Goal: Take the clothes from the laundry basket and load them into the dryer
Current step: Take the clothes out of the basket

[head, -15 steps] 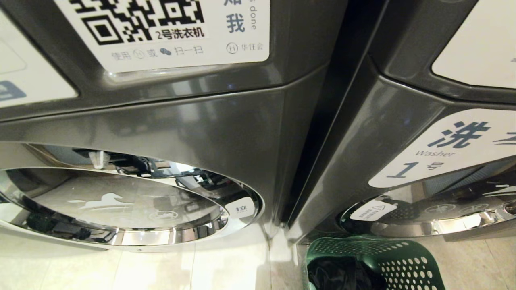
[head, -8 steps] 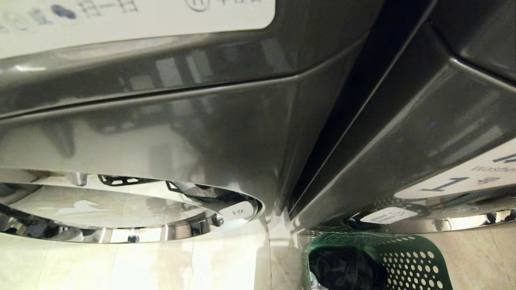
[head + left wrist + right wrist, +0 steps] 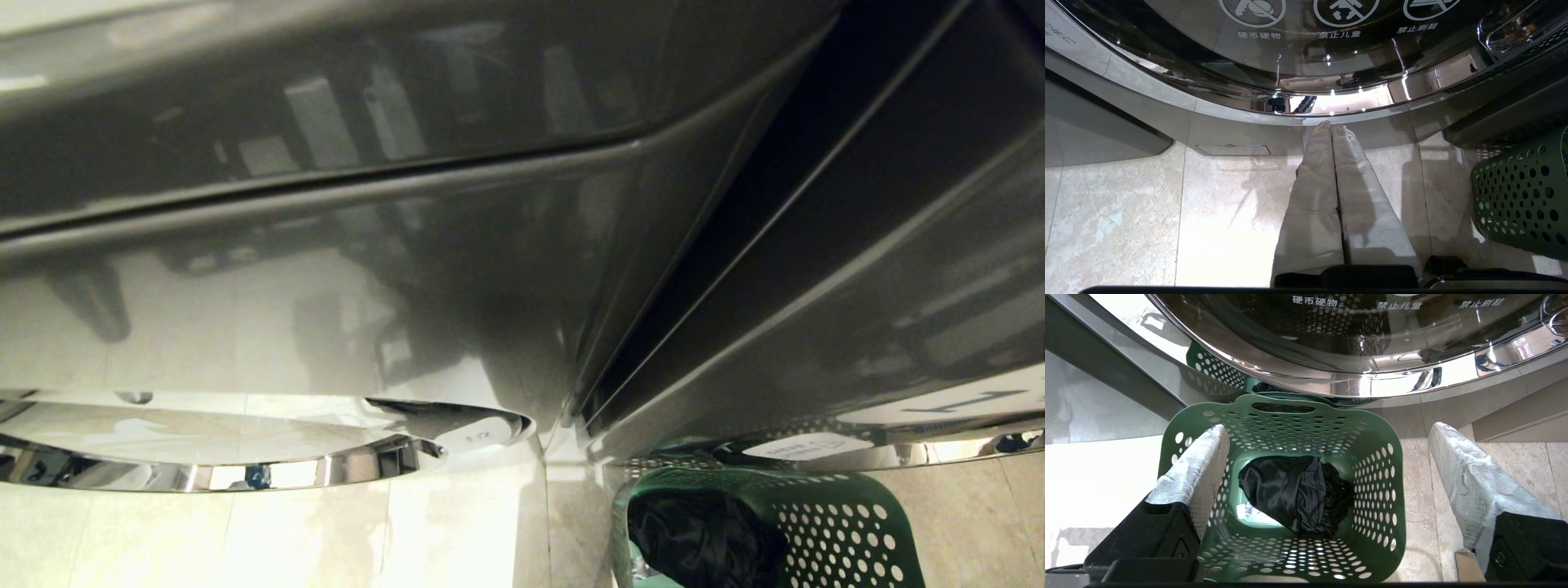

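Two big grey machines fill most of the head view. The left machine [image 3: 326, 269] is smooth and shiny, with a round door ringed in bright chrome at the lower left of the frame. The right machine [image 3: 882, 269] stands just beside it, with a dark gap between them. Its round glass door [image 3: 1355, 330] curves across the top of the right wrist frame.

The floor [image 3: 367, 539] is pale stone tile, glossy and bright.

The basket [image 3: 1298, 486] is green plastic with round holes all over and a slot handle in its rim. It sits on the floor, low in the right of the head view, right under the right machine's door. Inside it lies one heap of clothes [image 3: 1298, 494], black, silky and crumpled, in the middle of the basket's bottom.

The right end effector [image 3: 1327, 437] hangs above the basket. Its two padded white fingers are spread wide, one over the basket's left rim and one out past its right side. The clothes lie below, between them, not touched.

The left end effector [image 3: 1333, 130] has its two pale fingers pressed together, pointing at the left machine's door [image 3: 1306, 49].
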`<state>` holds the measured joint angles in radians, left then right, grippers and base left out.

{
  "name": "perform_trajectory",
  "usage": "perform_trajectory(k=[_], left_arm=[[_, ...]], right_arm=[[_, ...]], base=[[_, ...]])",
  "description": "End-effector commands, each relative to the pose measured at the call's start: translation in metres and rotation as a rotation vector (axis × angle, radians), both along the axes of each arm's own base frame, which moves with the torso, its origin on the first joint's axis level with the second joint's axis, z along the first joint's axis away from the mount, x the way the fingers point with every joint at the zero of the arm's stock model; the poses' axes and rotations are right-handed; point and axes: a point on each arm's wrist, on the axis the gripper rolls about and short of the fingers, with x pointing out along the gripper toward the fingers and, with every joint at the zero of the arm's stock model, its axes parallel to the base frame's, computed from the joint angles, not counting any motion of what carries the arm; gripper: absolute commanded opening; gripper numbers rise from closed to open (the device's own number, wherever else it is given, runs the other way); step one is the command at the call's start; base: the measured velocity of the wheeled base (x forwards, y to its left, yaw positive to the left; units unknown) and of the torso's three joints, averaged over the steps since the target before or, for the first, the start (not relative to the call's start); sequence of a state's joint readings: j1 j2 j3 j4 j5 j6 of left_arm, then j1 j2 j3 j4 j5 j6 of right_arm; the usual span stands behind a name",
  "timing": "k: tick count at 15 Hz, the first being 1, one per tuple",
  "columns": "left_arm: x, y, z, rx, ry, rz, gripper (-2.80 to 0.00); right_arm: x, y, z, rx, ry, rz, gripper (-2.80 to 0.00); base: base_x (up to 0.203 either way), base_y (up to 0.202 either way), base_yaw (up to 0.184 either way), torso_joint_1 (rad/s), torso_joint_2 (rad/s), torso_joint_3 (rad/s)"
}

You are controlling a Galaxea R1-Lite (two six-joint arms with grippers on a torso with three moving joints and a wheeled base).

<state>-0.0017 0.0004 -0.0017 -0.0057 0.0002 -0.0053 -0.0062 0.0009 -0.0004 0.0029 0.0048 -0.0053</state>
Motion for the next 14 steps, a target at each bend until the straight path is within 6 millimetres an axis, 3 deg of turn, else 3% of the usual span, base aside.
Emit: perform_trajectory(k=[1, 14], left_arm=[[0.0, 0.0, 0.0, -0.001, -0.001, 0.001, -2.8], [0.0, 0.0, 0.0, -0.001, 0.0, 0.001, -2.8]], right_arm=[[0.0, 0.0, -0.0002, -0.001, 0.0, 0.0, 0.0], [0.0001, 0.0, -0.0001, -0.001, 0.001, 0.001, 0.0]], base=[[0.0, 0.0, 0.0, 0.0, 0.0, 0.0], [0.0, 0.0, 0.0, 0.0, 0.0, 0.0]])
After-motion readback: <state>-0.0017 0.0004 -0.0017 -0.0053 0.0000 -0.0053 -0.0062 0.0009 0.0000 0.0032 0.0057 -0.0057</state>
